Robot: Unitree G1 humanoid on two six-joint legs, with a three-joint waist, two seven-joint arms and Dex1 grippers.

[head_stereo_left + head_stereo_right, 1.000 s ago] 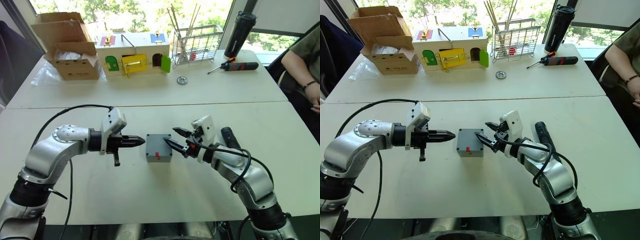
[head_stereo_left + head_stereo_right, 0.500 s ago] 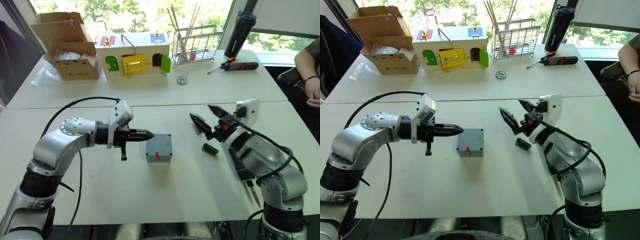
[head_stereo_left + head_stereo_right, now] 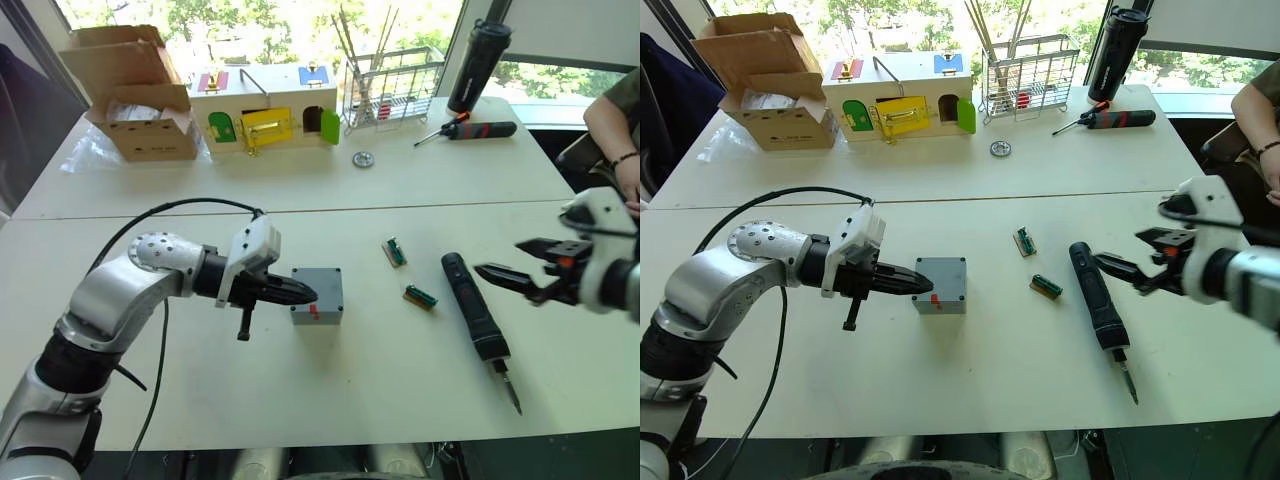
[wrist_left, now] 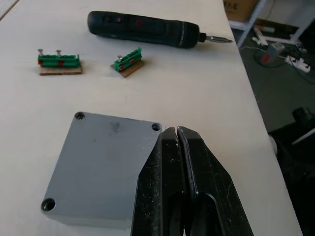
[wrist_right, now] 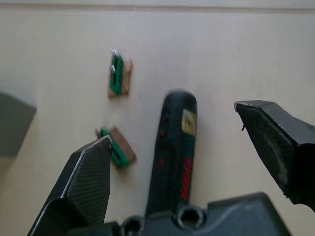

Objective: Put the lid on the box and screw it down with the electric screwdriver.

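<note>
The grey box point(image 3: 318, 296) stands mid-table with its red mark facing me. The grey lid point(image 4: 106, 172) lies flat on top of it, corner holes showing. My left gripper point(image 3: 305, 294) is shut with nothing in it, its fingertips point(image 4: 176, 133) hovering above the lid's left part. To the right of the box, the black electric screwdriver point(image 3: 477, 318) lies on the table with its bit pointing toward me. My right gripper point(image 3: 1130, 252) hangs open just right of the screwdriver's handle point(image 5: 174, 147), with nothing between its fingers.
Two small green terminal pieces point(image 3: 394, 251) point(image 3: 420, 296) lie between box and screwdriver. On the far table stand a cardboard box point(image 3: 130, 90), a colourful latch box point(image 3: 265, 110), a wire rack point(image 3: 390, 85), a black bottle point(image 3: 478, 65) and a hand screwdriver point(image 3: 470, 131). A person's arm point(image 3: 615, 130) is at the right edge.
My right arm swung away from the box to the far right, uncovering the electric screwdriver and green pieces. My left gripper slid right until its shut tips were above the box.
</note>
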